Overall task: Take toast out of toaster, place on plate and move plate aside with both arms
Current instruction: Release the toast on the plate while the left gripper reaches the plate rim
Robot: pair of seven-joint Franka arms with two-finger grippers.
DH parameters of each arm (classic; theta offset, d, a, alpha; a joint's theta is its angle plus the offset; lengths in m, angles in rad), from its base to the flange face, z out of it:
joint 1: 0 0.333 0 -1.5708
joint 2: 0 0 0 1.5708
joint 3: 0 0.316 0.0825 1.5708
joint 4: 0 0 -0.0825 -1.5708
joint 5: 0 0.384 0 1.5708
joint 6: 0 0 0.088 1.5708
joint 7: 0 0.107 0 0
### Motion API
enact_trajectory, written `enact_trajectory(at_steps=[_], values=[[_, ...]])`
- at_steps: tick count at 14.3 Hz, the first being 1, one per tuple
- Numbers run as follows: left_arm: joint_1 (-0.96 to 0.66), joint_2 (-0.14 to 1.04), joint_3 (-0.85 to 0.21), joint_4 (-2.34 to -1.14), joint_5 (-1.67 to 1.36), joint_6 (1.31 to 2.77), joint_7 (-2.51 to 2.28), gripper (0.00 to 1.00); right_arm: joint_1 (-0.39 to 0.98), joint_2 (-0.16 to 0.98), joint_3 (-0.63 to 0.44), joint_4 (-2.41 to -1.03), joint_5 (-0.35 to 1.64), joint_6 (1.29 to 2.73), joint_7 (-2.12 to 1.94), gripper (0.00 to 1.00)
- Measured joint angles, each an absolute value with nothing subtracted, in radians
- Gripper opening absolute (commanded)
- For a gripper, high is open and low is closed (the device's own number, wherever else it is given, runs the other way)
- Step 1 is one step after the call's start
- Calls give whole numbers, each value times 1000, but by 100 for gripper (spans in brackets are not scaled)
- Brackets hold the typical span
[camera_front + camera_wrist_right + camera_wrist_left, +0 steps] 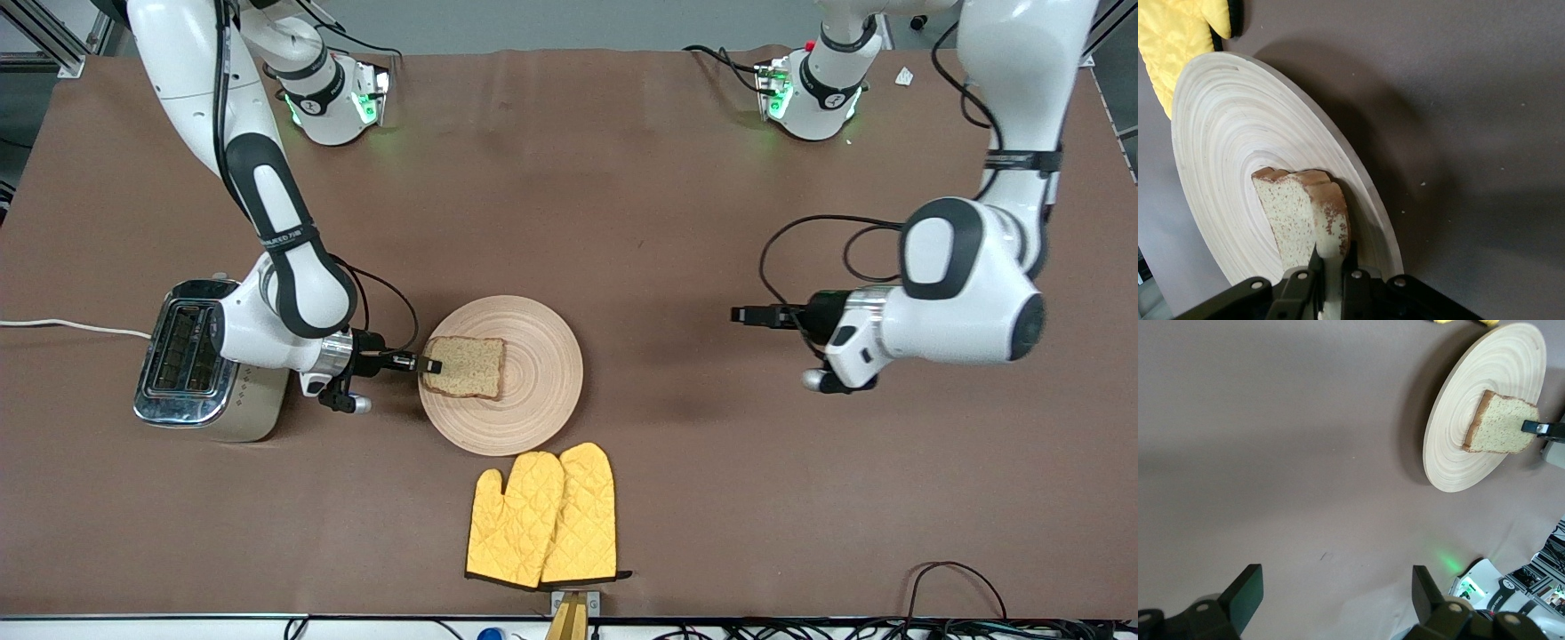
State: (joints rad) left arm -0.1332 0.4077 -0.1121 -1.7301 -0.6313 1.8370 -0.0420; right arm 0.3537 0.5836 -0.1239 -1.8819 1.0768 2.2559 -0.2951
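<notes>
The toast [467,366] is a light-brown speckled slice with a darker crust. My right gripper [431,364] is shut on its edge and holds it low over the pale wooden plate [533,418]. I cannot tell whether the slice touches the plate. The right wrist view shows the fingers [1355,267] clamped on the toast [1301,220] above the plate [1238,133]. My left gripper [738,315] is open and empty, over bare table toward the left arm's end. The left wrist view shows its gripper [1338,587] wide open, with the plate [1471,453] and toast [1501,423] farther off.
A chrome toaster [191,356] stands beside the plate at the right arm's end, close under the right forearm. Two yellow quilted oven mitts [542,520] lie nearer to the front camera than the plate. A white cord [71,325] runs from the toaster.
</notes>
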Motion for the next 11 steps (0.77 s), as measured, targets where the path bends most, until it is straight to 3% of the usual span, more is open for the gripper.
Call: enact_trajectory(at_steps=[3, 11], values=[[-165, 444, -116, -1762, -699, 1877, -42, 98, 354, 584, -124, -1882, 1077, 2256, -295, 59], [-275, 548, -156, -1761, -890, 2064, -42, 98, 354, 570, -121, -1869, 1077, 2204, -253, 60]])
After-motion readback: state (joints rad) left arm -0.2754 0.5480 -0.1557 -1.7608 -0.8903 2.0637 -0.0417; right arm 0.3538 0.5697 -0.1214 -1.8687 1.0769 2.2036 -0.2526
